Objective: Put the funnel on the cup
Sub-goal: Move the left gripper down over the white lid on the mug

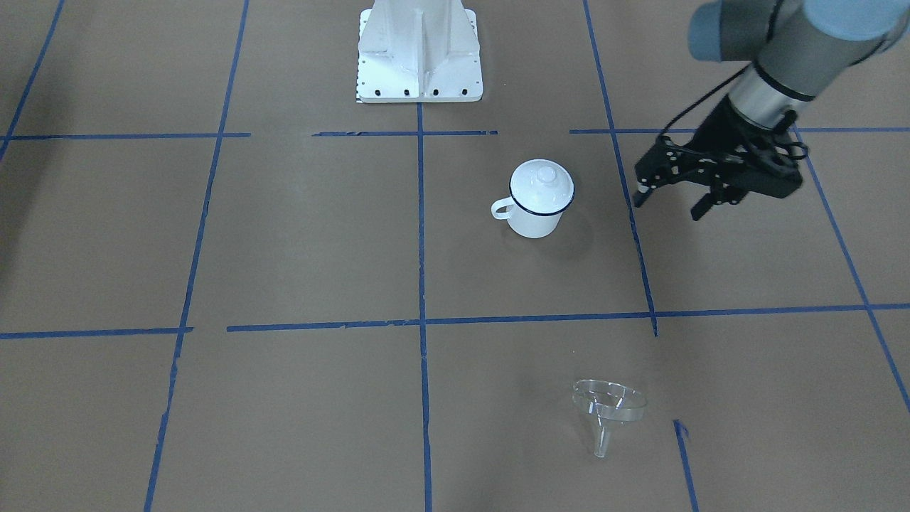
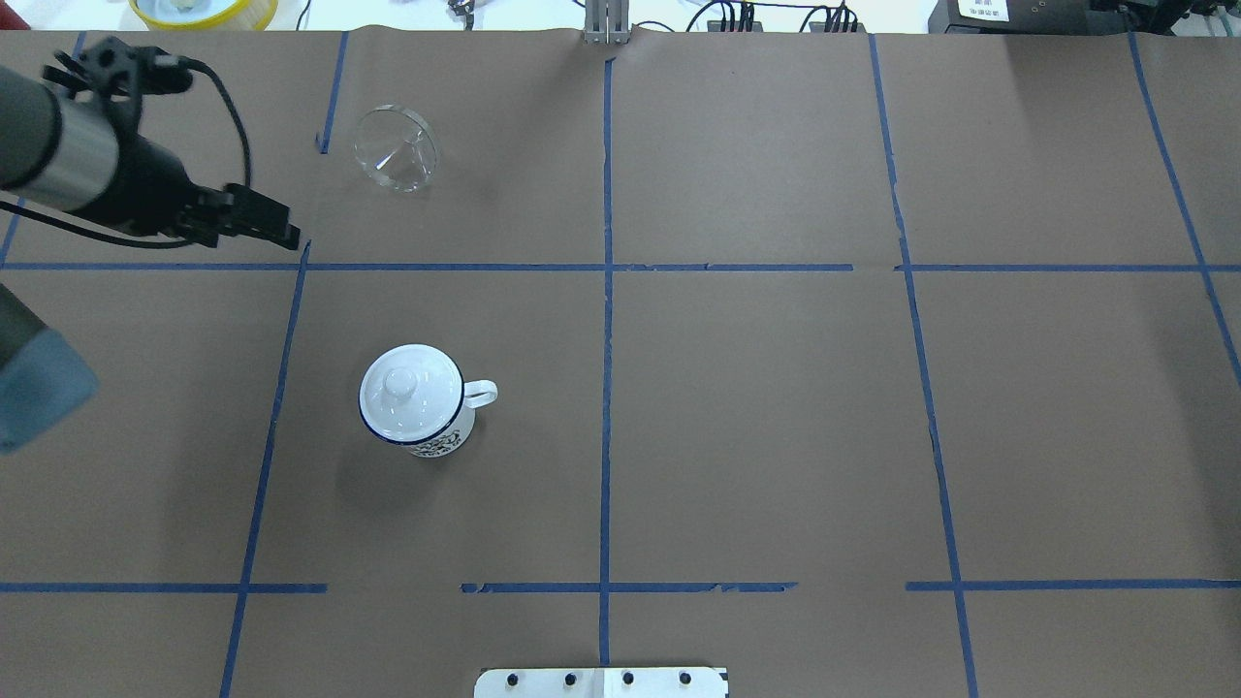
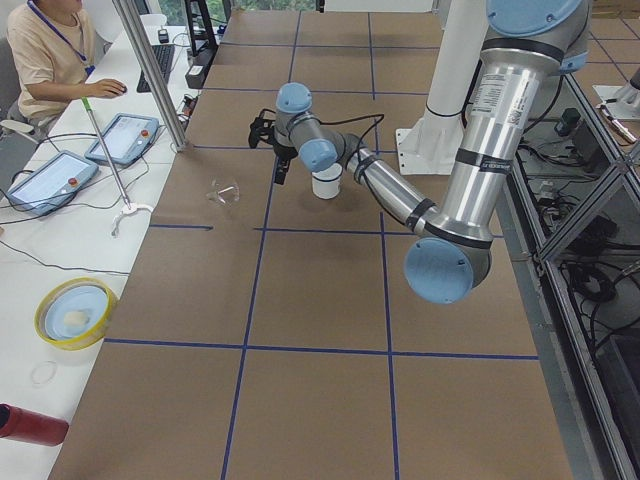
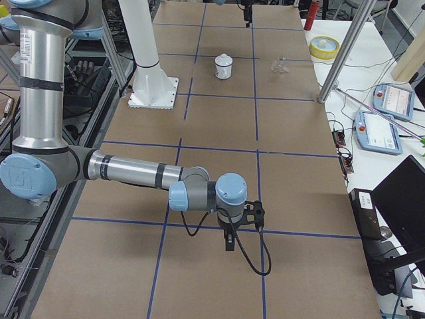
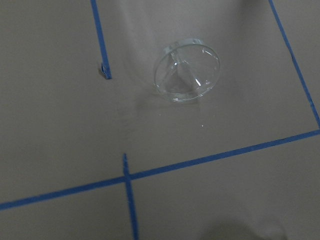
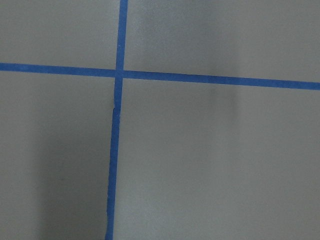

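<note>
Broadly, the brown table (image 1: 284,249) with its blue tape grid (image 1: 421,235) spreads under me. My left fingers (image 2: 276,221) hang above it on my left side, spread wide and holding nothing. My right fingers (image 4: 229,240) hover low over the table's right end; they are spread wide. The cup (image 1: 534,213) stands upright left of the centre line, handle toward the middle. The funnel (image 1: 610,402) lies on its side, well apart from the cup and farther from my base, spout pointing away. A white knobbed lid (image 1: 544,181) sits on the cup.
</note>
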Tool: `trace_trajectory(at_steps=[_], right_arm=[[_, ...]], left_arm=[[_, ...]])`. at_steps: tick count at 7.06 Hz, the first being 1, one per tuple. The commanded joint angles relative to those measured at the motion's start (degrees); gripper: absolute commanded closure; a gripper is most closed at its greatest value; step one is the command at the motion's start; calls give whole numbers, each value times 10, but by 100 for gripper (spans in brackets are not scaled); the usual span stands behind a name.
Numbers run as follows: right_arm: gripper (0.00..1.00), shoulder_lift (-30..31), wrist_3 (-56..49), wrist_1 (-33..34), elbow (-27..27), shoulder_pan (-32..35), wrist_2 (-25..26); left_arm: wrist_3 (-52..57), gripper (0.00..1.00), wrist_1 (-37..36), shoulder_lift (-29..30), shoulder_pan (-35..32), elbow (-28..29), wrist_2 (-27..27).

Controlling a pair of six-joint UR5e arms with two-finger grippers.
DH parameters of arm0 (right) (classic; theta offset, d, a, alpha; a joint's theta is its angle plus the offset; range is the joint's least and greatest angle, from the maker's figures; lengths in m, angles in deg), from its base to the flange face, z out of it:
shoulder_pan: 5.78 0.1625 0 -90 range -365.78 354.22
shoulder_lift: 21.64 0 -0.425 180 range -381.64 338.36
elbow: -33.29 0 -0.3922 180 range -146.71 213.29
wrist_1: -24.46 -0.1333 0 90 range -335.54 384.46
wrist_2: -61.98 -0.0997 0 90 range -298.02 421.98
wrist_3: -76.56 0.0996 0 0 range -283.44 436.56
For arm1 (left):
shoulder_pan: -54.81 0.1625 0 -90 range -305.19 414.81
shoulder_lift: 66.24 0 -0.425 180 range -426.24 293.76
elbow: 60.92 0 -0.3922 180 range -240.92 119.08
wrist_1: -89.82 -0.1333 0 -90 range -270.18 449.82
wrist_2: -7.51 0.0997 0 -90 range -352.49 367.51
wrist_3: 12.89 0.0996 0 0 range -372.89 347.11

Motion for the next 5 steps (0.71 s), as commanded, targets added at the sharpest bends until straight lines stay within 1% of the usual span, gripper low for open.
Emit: trace_trajectory(at_steps=[1, 2, 4, 5], right_arm=[[0, 0, 0, 0, 0, 0, 0], [0, 0, 0, 0, 0, 0, 0], [0, 0, 0, 0, 0, 0, 0], [0, 0, 0, 0, 0, 0, 0]], left_arm=[[-142, 0, -142, 82, 133, -38, 99], [-174, 0, -143, 84, 170, -37, 138], [-180, 0, -144, 80, 183, -29, 174], [-181, 3, -144, 79, 191, -26, 192]])
